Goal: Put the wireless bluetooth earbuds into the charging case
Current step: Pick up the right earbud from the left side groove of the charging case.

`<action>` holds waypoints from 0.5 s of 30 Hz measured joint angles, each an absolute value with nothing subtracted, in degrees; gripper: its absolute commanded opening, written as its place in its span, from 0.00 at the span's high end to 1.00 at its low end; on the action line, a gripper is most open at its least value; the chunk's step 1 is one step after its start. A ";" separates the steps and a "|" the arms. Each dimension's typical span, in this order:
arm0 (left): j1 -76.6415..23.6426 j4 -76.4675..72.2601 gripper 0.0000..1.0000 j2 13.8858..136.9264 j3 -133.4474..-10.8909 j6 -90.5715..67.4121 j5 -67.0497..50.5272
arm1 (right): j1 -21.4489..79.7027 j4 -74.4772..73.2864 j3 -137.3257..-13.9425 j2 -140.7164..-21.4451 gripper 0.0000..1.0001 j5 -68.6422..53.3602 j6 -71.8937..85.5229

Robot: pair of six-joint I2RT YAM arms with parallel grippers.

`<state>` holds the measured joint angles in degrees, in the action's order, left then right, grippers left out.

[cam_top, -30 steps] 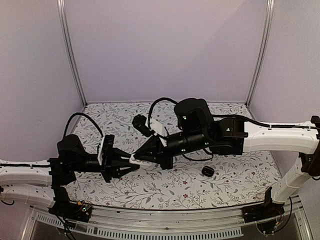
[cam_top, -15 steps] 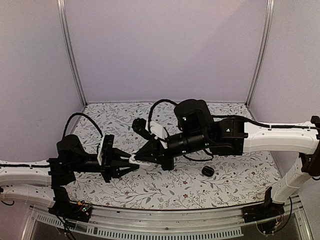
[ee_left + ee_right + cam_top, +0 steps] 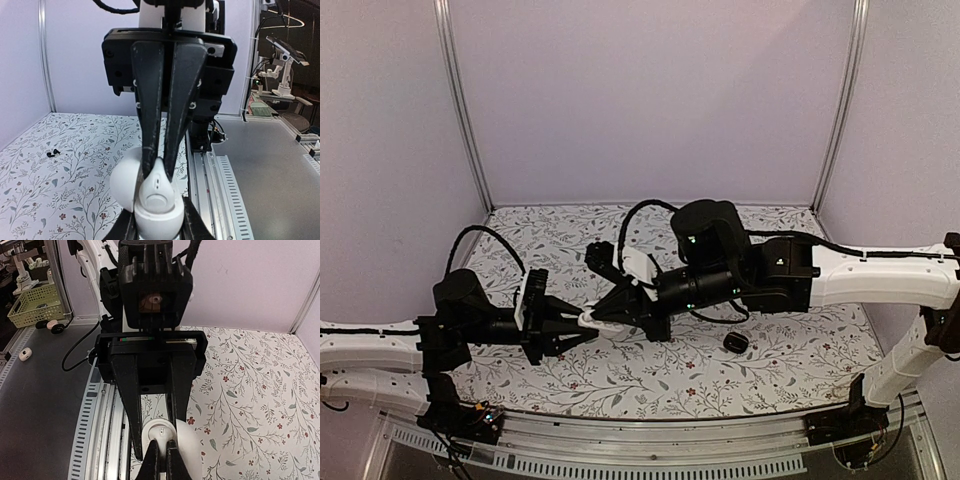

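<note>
Right jaws turned slightly — shut against case (image 3: 155,212).

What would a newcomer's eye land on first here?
Over the middle of the table, the left arm's fingers clamp a white pebble-shaped plastic case. The right arm's fingers, closed together, meet it tip to tip from the other side. Further right, a small black rounded case lies on the flower-patterned table cover.

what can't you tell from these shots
- Both wrist views: whether the shut right gripper pinches an earbud; its own fingers cover the tip.
- White charging case interior: covered by fingers and its own shell in every view.
- Left wrist: two dark specks on the table, too small to identify.
</note>
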<state>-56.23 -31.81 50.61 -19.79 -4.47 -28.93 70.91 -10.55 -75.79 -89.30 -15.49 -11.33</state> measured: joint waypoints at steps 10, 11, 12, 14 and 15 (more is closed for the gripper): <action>-56.23 -31.79 1.00 50.63 -19.79 -4.47 -29.54 | 71.24 -10.70 -75.79 -89.30 1.00 -15.53 -12.84; -56.23 -31.81 1.00 50.63 -19.77 -4.47 -29.56 | 71.24 -10.63 -75.79 -89.30 1.00 -15.57 -12.75; -56.23 -31.83 1.00 50.63 -19.79 -4.47 -29.56 | 71.24 -10.46 -75.77 -89.30 1.00 -15.59 -12.67; -56.23 -31.92 1.00 50.65 -19.77 -4.45 -29.56 | 71.24 -10.11 -75.68 -89.30 1.00 -15.62 -12.32; -56.23 -32.01 1.00 50.65 -19.77 -4.45 -29.56 | 71.24 -9.96 -75.66 -89.30 1.00 -15.64 -11.97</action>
<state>-56.23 -32.01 50.65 -19.77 -4.45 -29.56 71.24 -9.96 -75.66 -89.30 -15.64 -11.97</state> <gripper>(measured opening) 0.220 0.012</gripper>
